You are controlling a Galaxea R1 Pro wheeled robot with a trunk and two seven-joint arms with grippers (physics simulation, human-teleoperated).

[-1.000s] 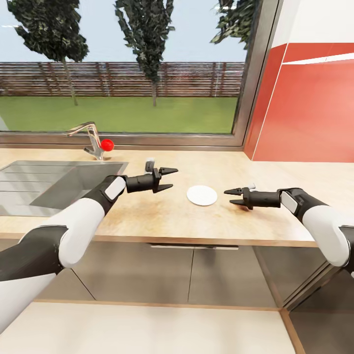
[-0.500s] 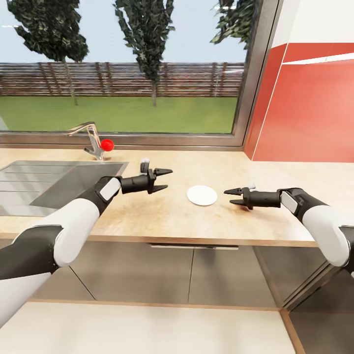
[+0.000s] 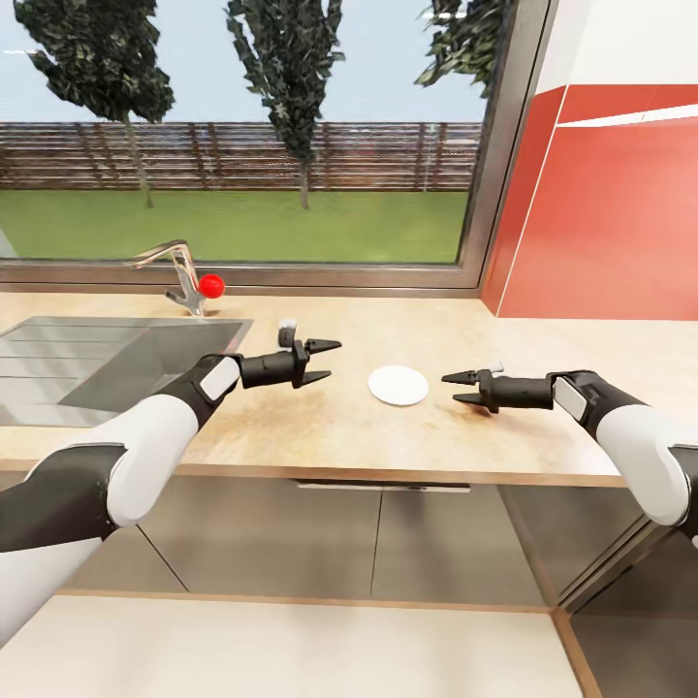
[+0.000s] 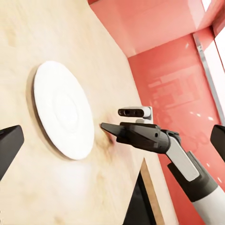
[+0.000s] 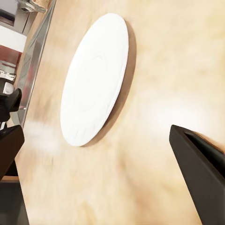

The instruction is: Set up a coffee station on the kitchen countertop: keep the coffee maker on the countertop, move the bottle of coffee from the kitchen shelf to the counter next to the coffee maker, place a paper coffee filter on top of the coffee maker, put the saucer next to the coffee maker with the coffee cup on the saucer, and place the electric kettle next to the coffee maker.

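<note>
While the saucer (image 3: 398, 385) lies flat on the surface (image 3: 320, 431), my left tool (image 3: 327, 360) at nine o'clock and right tool (image 3: 454, 388) at three o'clock point at it, both agape, empty.

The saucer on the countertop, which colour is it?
Plain white, no pattern; the saucer shows best in the right wrist view.

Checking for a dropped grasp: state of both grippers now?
Left gripper: open, holding nothing.
Right gripper: open, holding nothing; saucer lies between them.

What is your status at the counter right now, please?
Left claw and right claw open, empty. Saucer flat on counter between them. Nothing in the way.
</note>
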